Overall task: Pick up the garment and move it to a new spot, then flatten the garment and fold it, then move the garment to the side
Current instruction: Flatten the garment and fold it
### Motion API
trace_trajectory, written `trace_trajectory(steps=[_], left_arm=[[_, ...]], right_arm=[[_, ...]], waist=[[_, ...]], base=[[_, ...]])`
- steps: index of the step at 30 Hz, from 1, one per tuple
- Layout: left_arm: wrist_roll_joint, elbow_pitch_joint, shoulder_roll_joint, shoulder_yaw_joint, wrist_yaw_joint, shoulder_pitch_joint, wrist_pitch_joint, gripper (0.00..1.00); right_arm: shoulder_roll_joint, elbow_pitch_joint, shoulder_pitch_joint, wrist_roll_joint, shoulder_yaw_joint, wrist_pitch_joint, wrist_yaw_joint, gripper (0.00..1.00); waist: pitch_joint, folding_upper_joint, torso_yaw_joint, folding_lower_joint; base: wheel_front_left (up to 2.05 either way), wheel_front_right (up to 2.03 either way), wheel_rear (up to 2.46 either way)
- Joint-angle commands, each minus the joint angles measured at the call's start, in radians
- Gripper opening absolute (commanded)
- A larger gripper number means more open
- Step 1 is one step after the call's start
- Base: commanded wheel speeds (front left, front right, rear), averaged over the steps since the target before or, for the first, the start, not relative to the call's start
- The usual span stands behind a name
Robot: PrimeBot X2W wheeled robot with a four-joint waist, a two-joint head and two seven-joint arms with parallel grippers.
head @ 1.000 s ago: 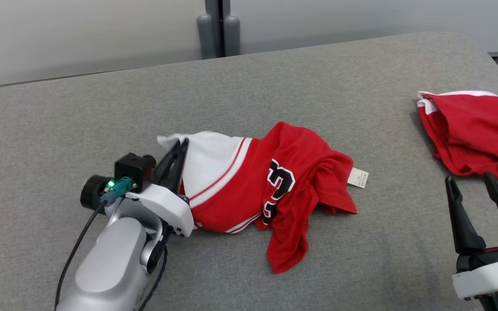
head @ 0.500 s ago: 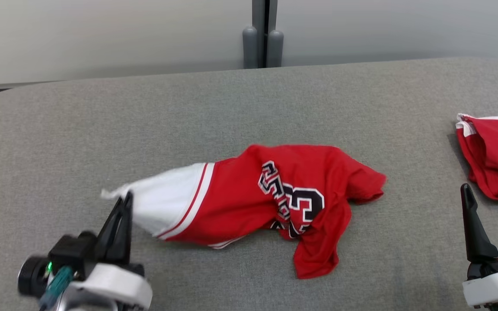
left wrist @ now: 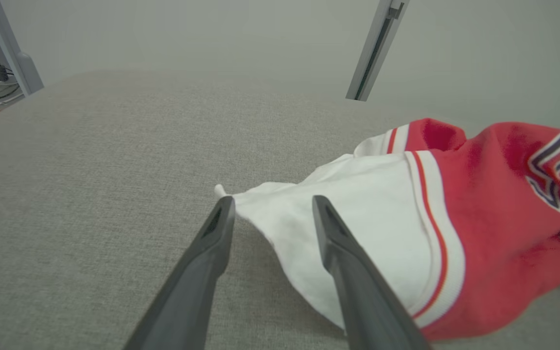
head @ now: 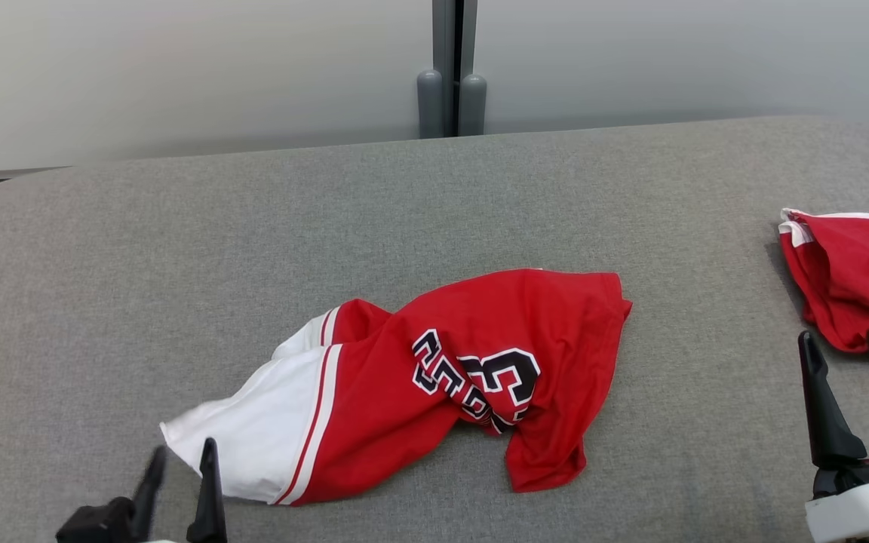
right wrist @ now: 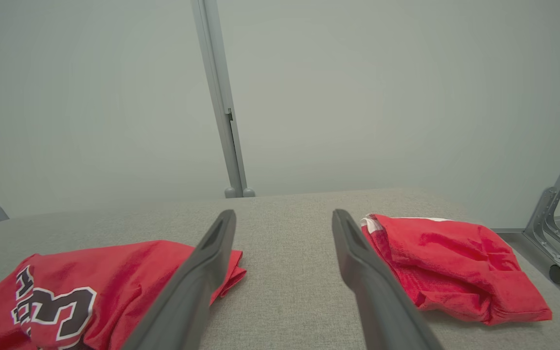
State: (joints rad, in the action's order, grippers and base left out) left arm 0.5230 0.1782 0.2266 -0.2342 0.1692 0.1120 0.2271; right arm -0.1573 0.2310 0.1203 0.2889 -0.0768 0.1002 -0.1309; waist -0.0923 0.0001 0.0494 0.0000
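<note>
Jersey [head: 434, 377], red with a broad white band and thin red-and-white stripes, lies crumpled on the grey fabric-covered worktop [head: 178, 249], around the middle of the head view and toward the near side. At the lower left of that view, the left fingers [left wrist: 207, 262] point away from the robot with a clear gap between them and have hold of nothing. In the left wrist view the jersey's white corner comes to a point just beside the tip of one finger, and the white band runs on behind the tip of the other; whether either tip brushes the cloth I cannot tell. Moving rightward, the white band gives way to the red body, which is bunched into folds. Black numerals edged in white twist across these folds, a 3 being the one clear figure. The jersey's right edge is a fairly straight hem, and a flap of red lies out toward the near side. Past the worktop's far edge, a grey post [head: 449, 98] stands between two pale wall panels [head: 178, 75]. Farther right, the right fingers [right wrist: 202, 272] rise from the lower right corner, spread wide and empty, well apart from the jersey. Just beyond their tips, at the right edge, a second red garment [head: 849, 279] with white trim lies heaped on the worktop.
</note>
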Motion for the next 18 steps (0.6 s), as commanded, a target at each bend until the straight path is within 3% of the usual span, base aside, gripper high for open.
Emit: trace_trajectory(steps=[1,8,18], left_arm=[[-0.012,0.003,0.001,0.013,0.009,-0.021,0.013,1.00],[-0.111,-0.093,-0.018,0.065,0.040,-0.058,0.038,1.00],[-0.190,-0.223,-0.009,0.016,0.032,-0.052,0.013,1.00]], right_arm=[[-0.007,0.001,0.008,-0.007,-0.003,0.001,0.001,1.00],[-0.007,0.018,0.021,-0.023,-0.012,0.016,0.001,1.00],[-0.007,0.033,0.039,-0.032,-0.001,0.033,0.001,1.00]], waist=[[0.003,-0.0001,0.001,0.0000],[0.029,-0.0001,0.000,0.0000],[0.054,-0.0001,0.013,0.0000]], base=[[0.00,0.00,0.00],[0.00,0.00,0.00],[0.00,0.00,0.00]])
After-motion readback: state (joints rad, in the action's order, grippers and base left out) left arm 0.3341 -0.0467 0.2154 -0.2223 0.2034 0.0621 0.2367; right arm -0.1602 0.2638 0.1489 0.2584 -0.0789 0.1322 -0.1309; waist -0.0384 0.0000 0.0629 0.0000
